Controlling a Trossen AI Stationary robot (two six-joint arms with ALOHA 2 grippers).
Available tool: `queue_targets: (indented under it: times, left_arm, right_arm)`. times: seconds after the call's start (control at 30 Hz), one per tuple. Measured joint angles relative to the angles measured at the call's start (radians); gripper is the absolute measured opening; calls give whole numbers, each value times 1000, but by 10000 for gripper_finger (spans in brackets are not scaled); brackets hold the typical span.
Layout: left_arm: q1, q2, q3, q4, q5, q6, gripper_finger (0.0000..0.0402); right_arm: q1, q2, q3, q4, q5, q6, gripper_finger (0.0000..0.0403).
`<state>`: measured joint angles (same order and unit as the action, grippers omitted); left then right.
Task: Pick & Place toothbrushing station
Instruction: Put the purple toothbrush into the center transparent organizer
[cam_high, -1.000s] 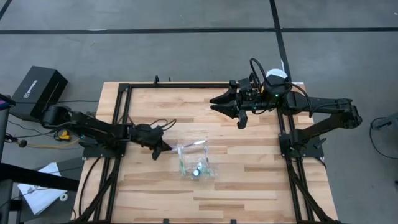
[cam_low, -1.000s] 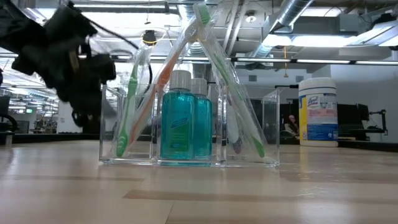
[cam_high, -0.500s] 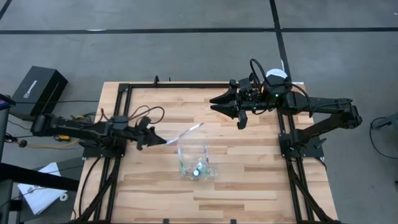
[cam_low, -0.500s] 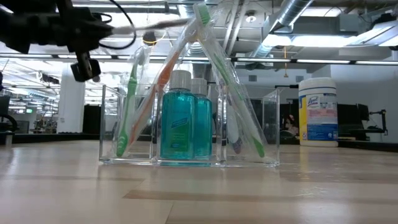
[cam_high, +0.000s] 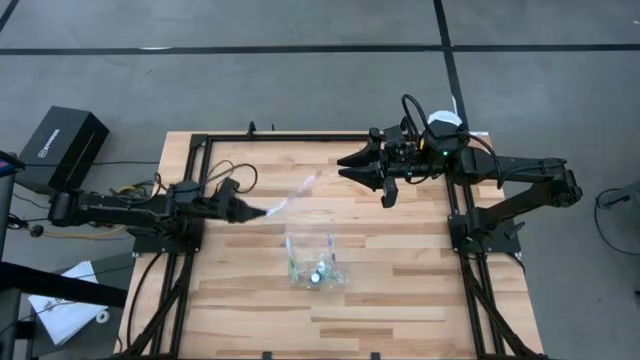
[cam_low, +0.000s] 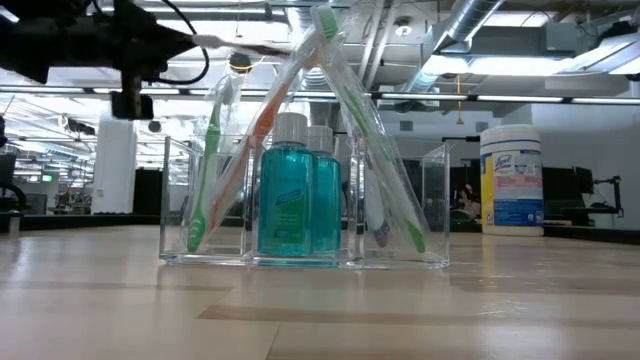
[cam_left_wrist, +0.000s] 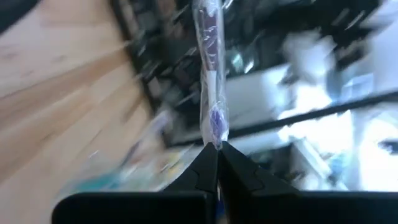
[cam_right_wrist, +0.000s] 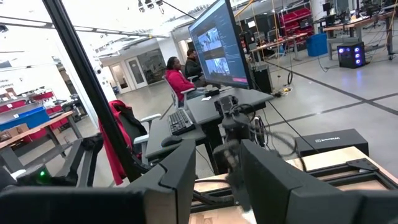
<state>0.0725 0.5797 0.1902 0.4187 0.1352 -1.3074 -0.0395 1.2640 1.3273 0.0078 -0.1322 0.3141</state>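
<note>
the left gripper pinches a wrapped toothbrush by one end; the clear container lies to its right and nearer, the brush's long axis pointing far-right

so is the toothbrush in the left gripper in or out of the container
Out. The left gripper holds the wrapped toothbrush in the air, clear of the clear container.

In the middle of the frame lies a light wooden table with black metal rails along its sides. The left gripper, at centre left, is closed on a thin pale toothbrush in clear wrap, which points to the upper right. Below it, near the centre, stands a small clear plastic container. The right gripper hovers at upper centre, fingers parted. A black box sits at the left edge.
</note>
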Motion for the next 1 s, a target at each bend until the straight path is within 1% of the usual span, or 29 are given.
queue_targets:
  times: [0.13, 0.23, 0.33, 0.43, 0.5, 0.57, 0.67, 0.77, 0.9, 1.0]
  left_arm:
    - [50, 0, 1, 236, -81, -53, 0]
    - [93, 5, 38, 303, -133, -96, 0]
    - [105, 20, 107, 307, -164, -119, 0]
    - [105, 53, 178, 298, -166, -167, 0]
    - [105, 89, 230, 281, -163, -192, 0]
    - [105, 121, 283, 222, -161, -198, 0]
    - [105, 185, 373, 119, -158, -210, 0]
    - [105, 273, 449, 77, -156, -270, 0]
    - [105, 400, 551, 78, -125, -348, 0]
    - [105, 491, 630, 76, -119, -373, 0]
  right_arm:
    - [0, 0, 0, 0, 0, -8, 118]
    - [0, 0, 0, 0, 3, -40, 118]
    - [0, 0, 0, 3, 3, -70, 118]
    - [-3, 0, 0, 23, 6, -117, 118]
    - [-3, 0, 0, 54, 29, -158, 118]
    - [-3, 0, 1, 62, 54, -207, 118]
    - [-12, 0, 18, 24, 98, -283, 118]
    - [-24, 0, 55, -48, 160, -375, 118]
    - [-29, 0, 123, -218, 277, -540, 118]
    - [-26, 0, 161, -316, 349, -628, 118]
